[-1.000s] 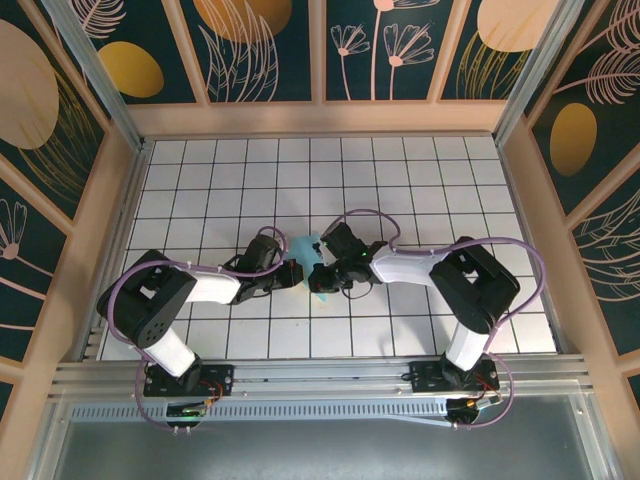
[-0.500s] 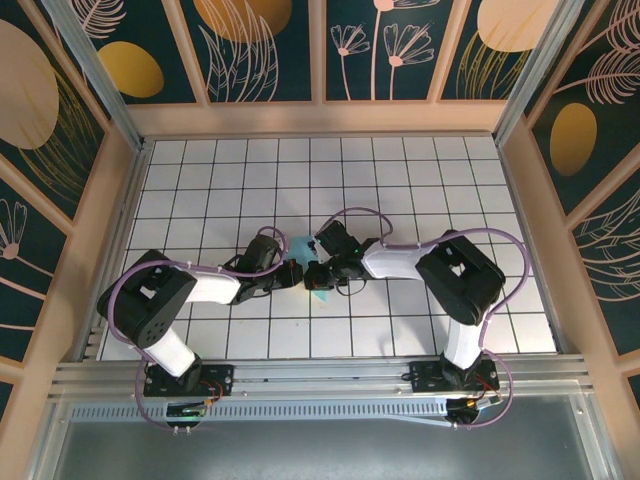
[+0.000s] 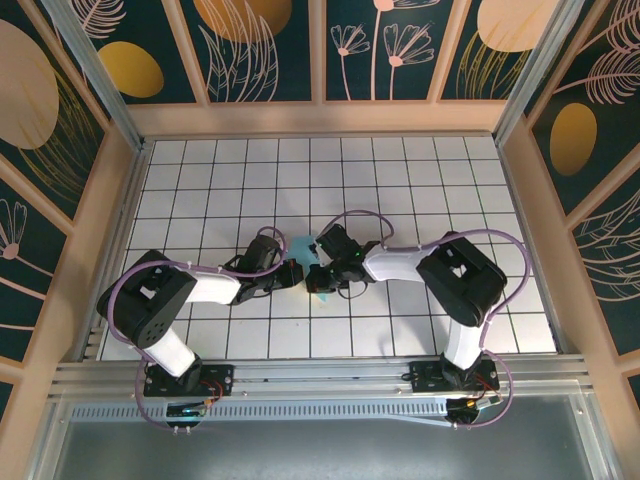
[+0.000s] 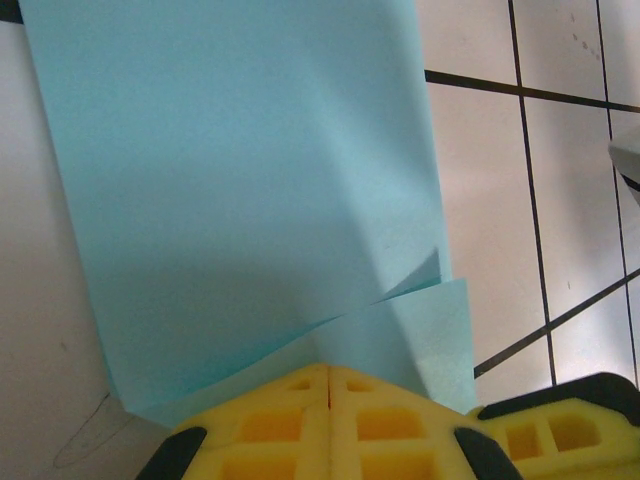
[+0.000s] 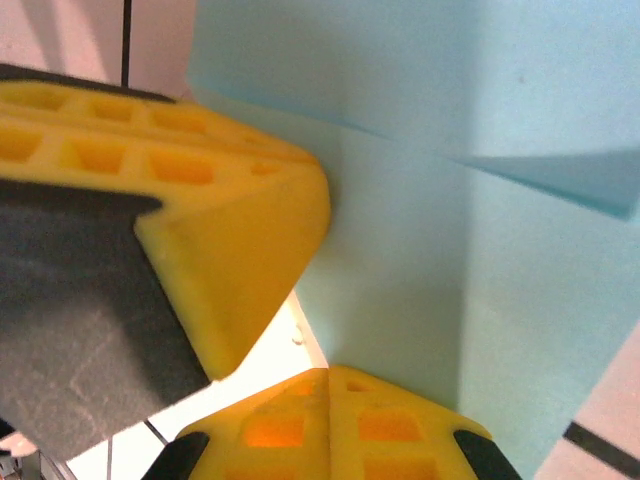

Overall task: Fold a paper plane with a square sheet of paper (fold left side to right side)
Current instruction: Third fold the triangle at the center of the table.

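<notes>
On table (image 3: 200, 180): left gripper (image 4: 328, 372), right gripper (image 5: 328, 374) closed, tips against plain turquoise paper (image 4: 250, 180).

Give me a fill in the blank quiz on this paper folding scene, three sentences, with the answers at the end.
The left gripper and the right gripper both have their jaws ___.
Their fingertip pads are coloured ___.
The folded paper lies on a white table marked with a grid of ___ lines.
Missing words: shut; yellow; black.
</notes>
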Controlling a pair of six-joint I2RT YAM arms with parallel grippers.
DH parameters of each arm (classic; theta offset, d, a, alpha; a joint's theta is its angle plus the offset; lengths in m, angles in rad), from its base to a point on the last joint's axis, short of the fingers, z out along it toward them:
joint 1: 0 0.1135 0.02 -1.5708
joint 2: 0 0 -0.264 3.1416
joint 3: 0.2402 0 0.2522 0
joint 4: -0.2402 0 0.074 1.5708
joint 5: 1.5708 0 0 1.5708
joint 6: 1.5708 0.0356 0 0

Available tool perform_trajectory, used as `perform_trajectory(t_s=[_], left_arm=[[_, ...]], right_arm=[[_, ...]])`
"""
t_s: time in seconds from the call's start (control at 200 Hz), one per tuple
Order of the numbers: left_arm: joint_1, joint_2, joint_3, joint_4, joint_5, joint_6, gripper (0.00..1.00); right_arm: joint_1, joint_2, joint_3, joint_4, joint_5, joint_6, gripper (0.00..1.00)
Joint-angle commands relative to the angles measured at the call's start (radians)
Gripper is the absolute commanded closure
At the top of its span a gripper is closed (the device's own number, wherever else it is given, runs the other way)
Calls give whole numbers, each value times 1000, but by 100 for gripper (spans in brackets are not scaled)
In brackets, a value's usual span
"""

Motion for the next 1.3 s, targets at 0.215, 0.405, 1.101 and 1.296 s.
perform_trajectory(t_s=[0.215,0.405,1.101,1.296], left_arm=[[3,26,-26,-73,-95,6,100],[2,18,-25,-82,-98,10,100],[3,-53,21,-40,-16,-59,94],[9,-159,100,-154,-87,-48,80]], right_arm=[[22,-68,-104,-144,60,-2,100],[21,-109,-154,-148,77,18,100],[-28,-352,-166,-94,237,-113,59],[-63,-351,-210,116,243,-130,43]])
